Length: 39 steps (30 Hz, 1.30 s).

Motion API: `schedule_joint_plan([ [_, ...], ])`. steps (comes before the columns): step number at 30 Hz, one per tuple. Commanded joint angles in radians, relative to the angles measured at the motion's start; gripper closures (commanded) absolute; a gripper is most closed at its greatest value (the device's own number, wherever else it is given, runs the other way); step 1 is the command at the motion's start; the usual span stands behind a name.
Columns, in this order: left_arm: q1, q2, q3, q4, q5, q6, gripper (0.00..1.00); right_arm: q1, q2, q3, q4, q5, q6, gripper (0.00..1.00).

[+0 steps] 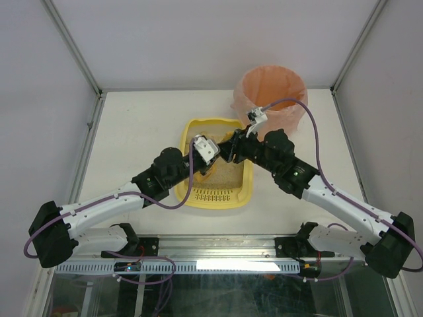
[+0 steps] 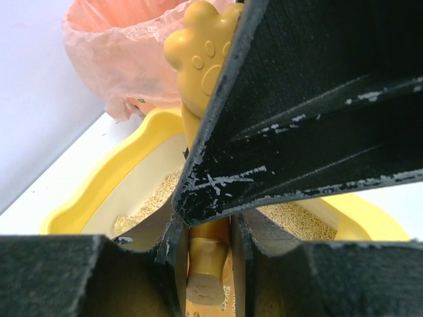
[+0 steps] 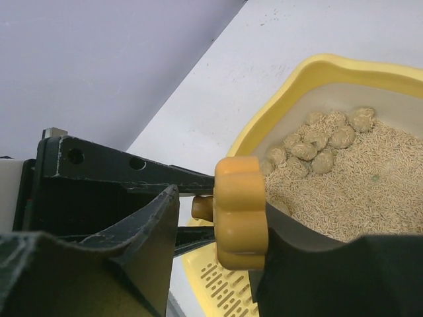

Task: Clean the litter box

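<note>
The pale-yellow litter box [image 1: 246, 177] lies mid-table, its slotted grate [image 1: 213, 195] toward me, with beige litter and several clumps [image 3: 324, 139] at its far end. My left gripper [image 1: 206, 150] hovers over the box, shut on the shaft of the orange scoop [image 2: 206, 264]. The scoop's paw-shaped handle end [image 3: 241, 211] sticks up. My right gripper [image 1: 230, 148] meets it from the right. Its jaws stand open on either side of the paw end [image 2: 198, 59]. One finger [image 3: 330, 277] touches the paw and the other finger [image 3: 132, 251] stands apart from it. The scoop's head is hidden.
A round bin lined with a pink-orange bag [image 1: 271, 92] stands just behind the box at the back right, also in the left wrist view [image 2: 125, 46]. White walls close the table [image 1: 139, 132] on three sides.
</note>
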Motion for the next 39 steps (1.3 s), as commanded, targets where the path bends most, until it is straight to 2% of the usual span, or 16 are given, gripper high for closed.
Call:
schedule_joint_plan([
  [1,-0.009,-0.034,0.025,0.046,0.075,-0.008,1.0,0.001,-0.012,0.101,-0.04,0.01,-0.026,0.57],
  [4,-0.01,-0.039,0.023,0.046,0.083,-0.002,1.0,0.001,-0.004,0.12,-0.077,-0.014,-0.024,0.58],
  [7,-0.01,-0.048,0.017,0.048,0.087,-0.004,1.0,0.0,-0.008,0.129,-0.129,0.064,-0.015,0.59],
  [9,-0.009,-0.056,0.014,0.057,0.087,-0.007,1.0,-0.002,-0.016,0.124,-0.142,0.096,-0.014,0.54],
  [14,-0.009,-0.062,0.008,0.065,0.086,-0.008,1.0,-0.02,-0.01,0.124,-0.145,0.013,0.007,0.56],
  [23,-0.01,-0.056,0.008,0.054,0.105,-0.006,1.0,-0.026,0.013,0.139,-0.126,-0.069,0.011,0.72],
  [29,-0.009,-0.054,0.012,0.054,0.094,-0.009,1.0,-0.031,0.01,0.145,-0.143,-0.099,-0.004,0.96],
  [31,-0.009,-0.056,0.012,0.052,0.086,-0.015,1.0,-0.03,-0.004,0.136,-0.144,-0.079,-0.006,1.0],
  [32,-0.01,-0.058,0.012,0.051,0.08,-0.022,0.9,-0.031,-0.014,0.13,-0.143,-0.063,-0.004,1.0],
  [34,-0.01,-0.064,0.013,0.046,0.066,-0.037,0.49,-0.032,-0.038,0.108,-0.13,-0.013,0.007,1.0],
  [35,-0.009,-0.068,0.018,0.037,0.06,-0.044,0.32,-0.034,-0.049,0.099,-0.128,0.015,0.013,1.0],
  [36,-0.009,-0.075,0.025,0.02,0.05,-0.051,0.24,-0.036,-0.059,0.091,-0.135,0.058,0.022,1.0],
  [39,-0.009,-0.111,0.049,-0.029,-0.007,-0.095,0.19,-0.043,-0.095,0.061,-0.138,0.125,0.033,1.0],
])
